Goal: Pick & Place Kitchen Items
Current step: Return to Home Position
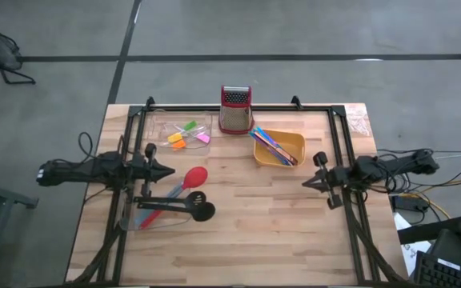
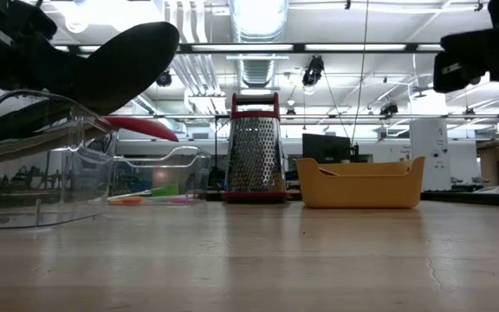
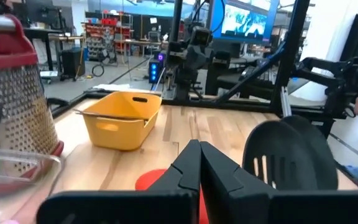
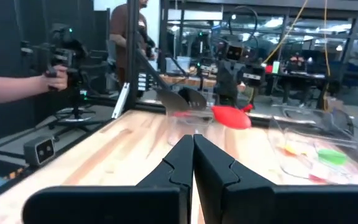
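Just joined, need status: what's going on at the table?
Neither arm is handling anything. The left gripper and right gripper are both shut and empty, one at each side of the table. The black slotted spoons and red-headed spoon lie in the clear tray by the left gripper, the small utensils in the other clear tray, the thin sticks in the orange bowl beside the grater.

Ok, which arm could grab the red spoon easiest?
Probably the left. The left claw hangs shut right beside the red-headed spoon, which lies by the long black slotted spoons. The right claw, also shut, waits across the table by the orange bowl.
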Controlling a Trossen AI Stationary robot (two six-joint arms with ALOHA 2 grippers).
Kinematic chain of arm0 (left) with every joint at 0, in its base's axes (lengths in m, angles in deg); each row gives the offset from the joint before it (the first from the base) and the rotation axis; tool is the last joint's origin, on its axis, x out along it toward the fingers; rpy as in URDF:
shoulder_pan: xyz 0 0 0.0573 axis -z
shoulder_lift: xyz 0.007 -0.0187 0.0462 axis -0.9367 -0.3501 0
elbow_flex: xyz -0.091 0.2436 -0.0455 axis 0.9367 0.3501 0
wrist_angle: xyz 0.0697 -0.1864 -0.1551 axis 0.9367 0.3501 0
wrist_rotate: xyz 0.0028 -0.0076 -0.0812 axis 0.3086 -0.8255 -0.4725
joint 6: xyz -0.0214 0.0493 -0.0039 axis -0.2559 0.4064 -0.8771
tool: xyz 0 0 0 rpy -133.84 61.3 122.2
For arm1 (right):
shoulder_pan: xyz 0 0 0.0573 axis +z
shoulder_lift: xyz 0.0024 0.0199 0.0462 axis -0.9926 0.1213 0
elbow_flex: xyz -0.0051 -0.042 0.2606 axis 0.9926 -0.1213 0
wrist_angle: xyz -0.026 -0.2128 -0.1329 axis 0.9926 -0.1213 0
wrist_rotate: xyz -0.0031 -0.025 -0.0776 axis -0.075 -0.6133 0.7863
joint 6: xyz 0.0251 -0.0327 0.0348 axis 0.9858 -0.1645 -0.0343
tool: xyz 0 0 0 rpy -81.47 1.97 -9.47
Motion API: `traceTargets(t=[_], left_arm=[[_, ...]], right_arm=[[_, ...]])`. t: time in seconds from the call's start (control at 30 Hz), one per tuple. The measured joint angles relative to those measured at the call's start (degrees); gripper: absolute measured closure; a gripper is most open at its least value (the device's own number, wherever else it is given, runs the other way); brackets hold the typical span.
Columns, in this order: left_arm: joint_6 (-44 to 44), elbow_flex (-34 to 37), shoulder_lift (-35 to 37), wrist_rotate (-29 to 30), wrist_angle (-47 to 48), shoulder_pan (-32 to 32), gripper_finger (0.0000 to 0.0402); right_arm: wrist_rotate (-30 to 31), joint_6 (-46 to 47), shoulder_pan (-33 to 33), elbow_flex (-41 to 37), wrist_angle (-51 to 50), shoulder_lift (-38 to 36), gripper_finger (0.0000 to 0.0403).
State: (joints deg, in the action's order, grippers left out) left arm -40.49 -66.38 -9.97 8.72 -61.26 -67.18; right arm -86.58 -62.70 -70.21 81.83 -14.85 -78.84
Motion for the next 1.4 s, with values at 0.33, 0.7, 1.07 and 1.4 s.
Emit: traceTargets(t=[0.33, 0.7, 1.07, 1.4], left_arm=[[1.75, 4.1, 0.03, -1.74, -6.14, -0.02, 0.0396], [1.25, 4.03, -0.19, -1.55, -5.84, -0.02, 0.0396], [1.17, 4.03, -0.2, -1.5, -5.77, -0.02, 0.0396], [1.19, 4.03, -0.2, -1.37, -5.74, -0.02, 0.0396]], right_arm=[[1.48, -0.35, -1.1, -0.12, -2.56, -1.79, 0.0394], [1.43, -3.48, -1.11, -0.12, -4.71, -1.32, 0.0394], [1.41, -2.4, -1.09, -0.12, -4.68, -1.37, 0.0394], [1.39, -2.46, -1.1, -0.11, -4.66, -1.37, 0.0394]])
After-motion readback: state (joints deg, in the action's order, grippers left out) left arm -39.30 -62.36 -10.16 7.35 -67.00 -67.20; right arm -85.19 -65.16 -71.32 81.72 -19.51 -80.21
